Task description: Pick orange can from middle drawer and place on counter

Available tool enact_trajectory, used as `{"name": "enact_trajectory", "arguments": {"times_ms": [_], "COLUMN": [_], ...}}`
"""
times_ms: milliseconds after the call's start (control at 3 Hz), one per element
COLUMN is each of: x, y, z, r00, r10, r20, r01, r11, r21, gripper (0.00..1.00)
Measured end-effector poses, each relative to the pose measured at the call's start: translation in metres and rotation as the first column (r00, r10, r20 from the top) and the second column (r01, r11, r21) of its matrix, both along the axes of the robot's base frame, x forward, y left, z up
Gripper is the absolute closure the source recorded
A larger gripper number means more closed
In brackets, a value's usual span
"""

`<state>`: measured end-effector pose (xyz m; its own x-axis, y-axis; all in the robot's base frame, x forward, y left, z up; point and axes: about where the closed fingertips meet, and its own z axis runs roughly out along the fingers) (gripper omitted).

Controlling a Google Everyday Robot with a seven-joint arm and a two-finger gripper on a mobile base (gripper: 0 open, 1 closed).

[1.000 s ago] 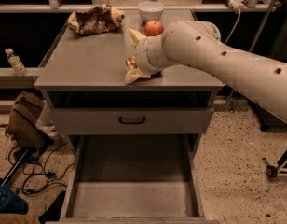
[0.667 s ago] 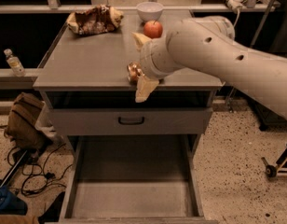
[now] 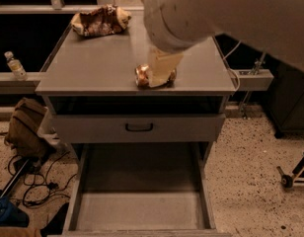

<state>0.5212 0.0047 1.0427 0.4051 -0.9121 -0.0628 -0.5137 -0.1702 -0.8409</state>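
The orange can (image 3: 140,76) is low on the counter (image 3: 93,68), near its front edge and right of the middle. My gripper (image 3: 158,78) comes down from the big cream arm at the top and is open, well above the counter. One cream finger (image 3: 162,68) crosses the can's front, and the other just shows at the top edge of the view. The middle drawer (image 3: 75,201) is pulled out below, and its bare grey floor holds nothing.
A brown snack bag (image 3: 100,21) lies at the counter's back left. A closed drawer front with a black handle (image 3: 138,127) sits under the counter. A bottle (image 3: 15,65), a brown bag (image 3: 26,127) and cables (image 3: 33,181) are at the left, and a wheeled stand (image 3: 290,174) at the right.
The gripper has turned and risen away from the can on the counter top near the front edge. The arm now fills the top of the view and hides the apple and bowl.
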Motion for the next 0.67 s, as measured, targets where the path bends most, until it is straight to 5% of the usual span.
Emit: {"name": "enact_trajectory", "arguments": {"times_ms": [333,667], "x": [-0.0189,-0.0189], "y": [0.0034,0.0034], "z": [0.0315,0.0315], "r00": [0.9985,0.9985], "r10": [-0.003,-0.003], "r20": [0.055,0.055], "r01": [0.004,0.004], "r11": [1.0,1.0], "r21": [-0.018,-0.018], "gripper": [0.0,0.0]}}
